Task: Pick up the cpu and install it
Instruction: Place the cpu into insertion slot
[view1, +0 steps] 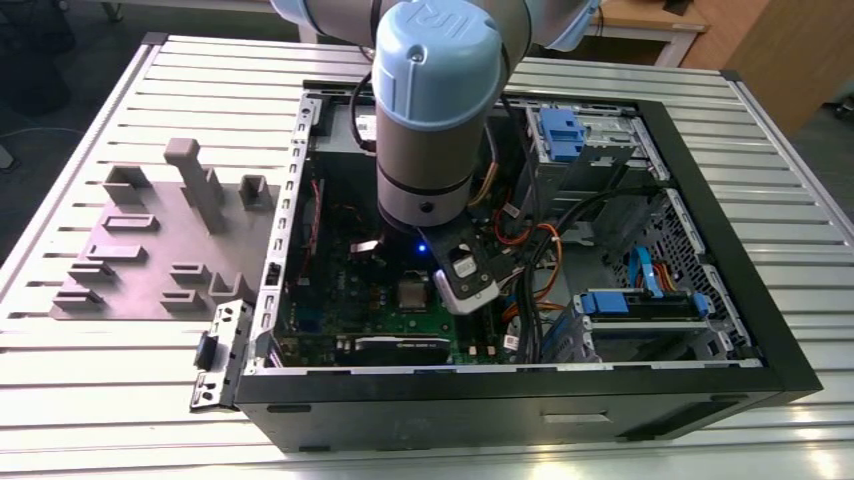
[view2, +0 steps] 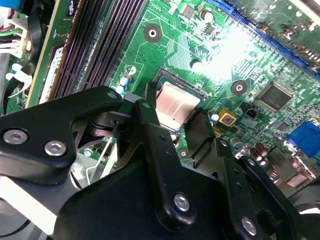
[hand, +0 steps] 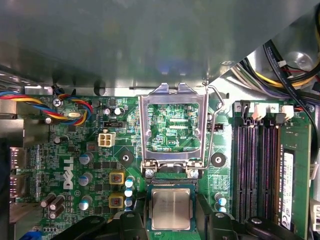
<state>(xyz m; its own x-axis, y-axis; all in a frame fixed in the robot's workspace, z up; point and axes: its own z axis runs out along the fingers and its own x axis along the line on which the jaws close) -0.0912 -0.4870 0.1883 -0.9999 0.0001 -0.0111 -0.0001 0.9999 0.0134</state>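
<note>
Cpu (hand: 171, 208) was a small flat square chip: brushed silver-grey metal lid with rounded corners and a thin pale border. Faint print on top, not legible. It lay flat in the socket on the green motherboard (hand: 75, 165), level, not tilted. In the second wrist view its top caught a warm, coppery reflection.

Claw (view2: 171, 116) was partly open. One black finger (hand: 134, 222) stood on one side of the socket and its mate on the other, with the chip between them. Pads sat at the chip's edges. They had stopped about the chip's width apart, so it was most likely pinched. Whether the pads touched the socket rim, could not tell.

Silver socket frame (hand: 172, 125) was hinged open just beyond the chip, and board circuitry showed through its window. Wire lever (hand: 214, 127) was up beside the frame. Dark memory slots (hand: 255, 165) ran along one side of the socket, with a fitted module next to them. Coloured cables (hand: 30, 97) crossed the board on the far side.

In the exterior view the arm (view1: 427, 100) reached down into an open black computer case (view1: 534, 425) lying on a slatted metal worktop (view1: 120, 400). The chip showed as a small grey square mid-board, just beside the arm's wrist. A grey fixture block (view1: 147, 250) sat on the worktop toward the exterior view's left, close beside the case.
</note>
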